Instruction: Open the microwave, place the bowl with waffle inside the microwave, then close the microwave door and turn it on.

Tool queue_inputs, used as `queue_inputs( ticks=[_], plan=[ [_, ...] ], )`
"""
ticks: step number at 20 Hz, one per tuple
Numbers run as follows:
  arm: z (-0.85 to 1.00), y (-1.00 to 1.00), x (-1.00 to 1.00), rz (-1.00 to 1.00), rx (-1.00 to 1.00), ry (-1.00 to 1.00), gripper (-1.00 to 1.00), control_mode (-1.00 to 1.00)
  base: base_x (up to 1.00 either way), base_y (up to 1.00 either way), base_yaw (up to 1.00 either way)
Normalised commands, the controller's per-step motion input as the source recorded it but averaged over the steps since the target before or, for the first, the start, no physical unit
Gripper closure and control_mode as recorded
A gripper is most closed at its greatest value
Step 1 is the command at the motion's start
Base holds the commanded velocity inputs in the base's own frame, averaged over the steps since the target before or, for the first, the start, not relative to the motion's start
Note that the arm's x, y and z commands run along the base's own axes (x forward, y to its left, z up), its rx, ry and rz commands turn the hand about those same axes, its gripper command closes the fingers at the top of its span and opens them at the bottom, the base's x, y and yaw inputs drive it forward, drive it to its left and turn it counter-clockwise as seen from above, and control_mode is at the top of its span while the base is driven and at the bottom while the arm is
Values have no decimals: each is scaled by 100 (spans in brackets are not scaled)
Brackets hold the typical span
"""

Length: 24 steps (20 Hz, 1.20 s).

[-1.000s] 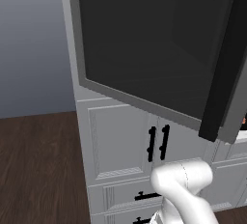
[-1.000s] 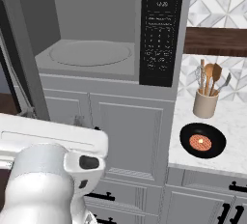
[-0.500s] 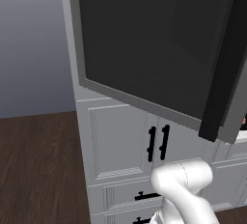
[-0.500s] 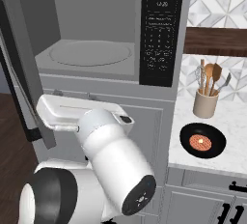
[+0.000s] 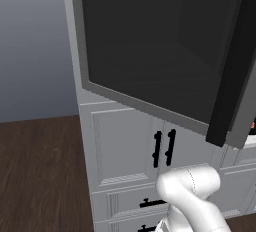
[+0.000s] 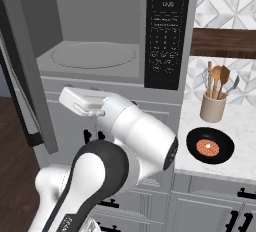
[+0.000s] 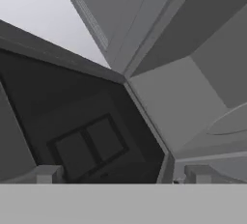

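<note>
A: Grey all round, the microwave (image 6: 107,41) stood open in the right base view, its round turntable (image 6: 95,55) bare and the black button panel (image 6: 167,31) to the right of the cavity.

B: And the left base view?

A: That one faced the swung-out door (image 5: 165,56) instead: dark glass in a grey frame, with the long black bar handle (image 5: 232,71) at its right edge, above grey cabinets (image 5: 130,146).

B: Where was the bowl (image 6: 210,146)?

A: On the white bench (image 6: 240,146) right of the microwave, well apart from the arm; small, round and black, with the orange-brown waffle (image 6: 207,147) at its centre. A jar of utensils (image 6: 213,96) stood just behind it.

B: The fingers (image 7: 48,174)?

A: In the hand view their tips stood wide apart, holding nothing, with the door's glass on the left and the grey cavity on the right.
</note>
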Motion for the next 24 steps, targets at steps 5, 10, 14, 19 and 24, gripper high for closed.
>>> queue_inputs(
  ticks=[5, 10, 14, 19, 24],
  plan=[
    [-8, 40, 26, 14, 0, 1, -100, -100, 0, 0, 0],
    [0, 42, 3, 14, 0, 0, -100, -100, 0, 0, 0],
    [0, 44, -12, 20, 0, 0, -100, -100, 0, 0, 0],
    [0, 51, -25, 29, 1, 0, -100, -100, 0, 0, 0],
    [0, 60, -29, 28, 1, -1, -100, -100, 0, 0, 0]
  ],
)
